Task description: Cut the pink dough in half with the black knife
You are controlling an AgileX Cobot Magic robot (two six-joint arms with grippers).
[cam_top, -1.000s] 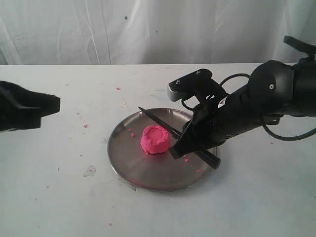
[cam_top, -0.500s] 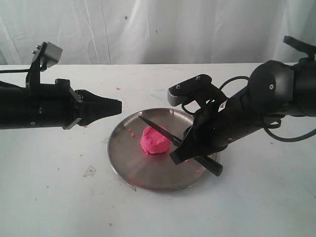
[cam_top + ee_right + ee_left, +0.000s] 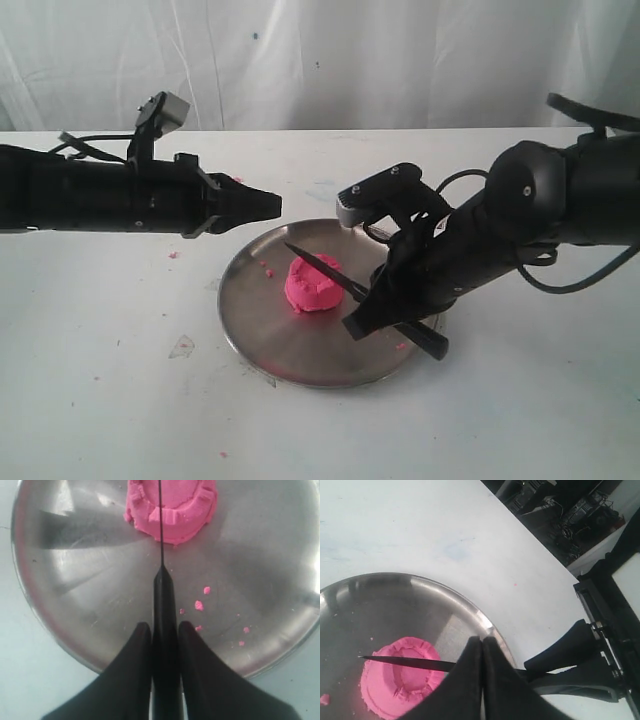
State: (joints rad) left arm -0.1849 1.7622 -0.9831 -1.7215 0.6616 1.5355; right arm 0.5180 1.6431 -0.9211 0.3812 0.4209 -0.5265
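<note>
exterior view: the pink dough (image 3: 315,283) sits whole near the middle of the steel plate (image 3: 285,345) on the desk (image 3: 120,400); the right tool (image 3: 372,308) grips the black knife (image 3: 322,264), blade slanting over the dough. left wrist view: the left tool (image 3: 482,642) is clenched empty, tips pressed together. right wrist view: the blade crosses the dough's middle.

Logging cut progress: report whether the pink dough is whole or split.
Whole. The round bright pink dough puck shows one unbroken outline; the slim black knife crosses over it.
</note>
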